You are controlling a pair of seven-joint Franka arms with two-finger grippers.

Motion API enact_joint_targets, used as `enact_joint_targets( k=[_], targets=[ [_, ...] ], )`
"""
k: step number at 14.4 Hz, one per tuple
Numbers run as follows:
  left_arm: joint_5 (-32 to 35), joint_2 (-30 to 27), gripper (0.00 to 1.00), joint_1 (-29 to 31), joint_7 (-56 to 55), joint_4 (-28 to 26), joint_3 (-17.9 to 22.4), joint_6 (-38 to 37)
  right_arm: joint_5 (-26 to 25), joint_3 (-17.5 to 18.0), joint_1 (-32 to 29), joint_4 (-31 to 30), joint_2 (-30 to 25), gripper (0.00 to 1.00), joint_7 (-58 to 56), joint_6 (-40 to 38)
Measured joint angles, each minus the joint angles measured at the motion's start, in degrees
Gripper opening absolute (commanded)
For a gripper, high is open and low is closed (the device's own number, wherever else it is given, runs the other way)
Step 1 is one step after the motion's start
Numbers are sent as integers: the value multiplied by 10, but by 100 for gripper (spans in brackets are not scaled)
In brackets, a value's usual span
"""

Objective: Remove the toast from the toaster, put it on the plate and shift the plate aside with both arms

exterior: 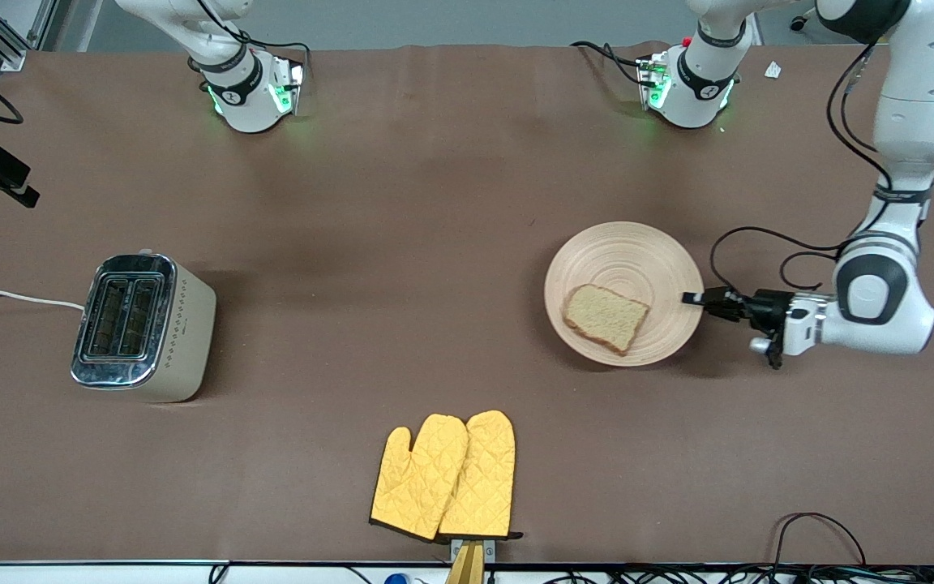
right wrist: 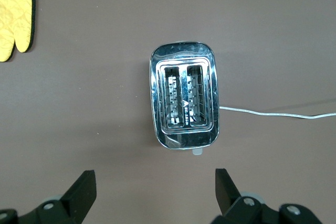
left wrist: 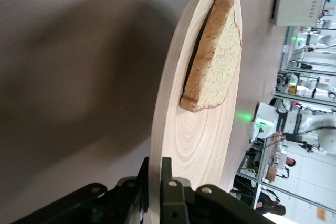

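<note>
The boxy cream toaster with its chrome top (exterior: 143,326) stands near the surface's edge at the right arm's end, both slots empty. The right claw (right wrist: 152,190) hangs over it with fingers spread wide and holding nothing; that arm waits. Two yellow quilted oven mitts (exterior: 444,477) lie at the edge nearest the front camera. The round light-wood plate (exterior: 637,251) sits toward the left arm's end, carrying the speckled tan slice of toast (exterior: 605,317). The left claw (exterior: 696,299) is clamped on the plate's rim. To move it aside well, I judge, keep the plate level and slide slowly so the toast stays put.
</note>
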Motion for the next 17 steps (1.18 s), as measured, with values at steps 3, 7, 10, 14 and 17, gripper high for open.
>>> enact_joint_targets(
  k=[3,7,10,14,17],
  targets=[
    [10,36,0,58,7,45,1,-42,0,1,0,0,0,100,0,0],
    [10,117,0,119,-8,140,1,-104,0,0,0,0,0,100,0,0],
    [10,150,0,139,-10,180,1,-111,0,0,0,0,0,100,0,0],
    [10,154,0,137,-15,192,-1,-111,0,0,0,0,0,100,0,0],
    [10,155,0,137,-15,192,-1,-110,0,1,0,0,0,100,0,1]
  ],
)
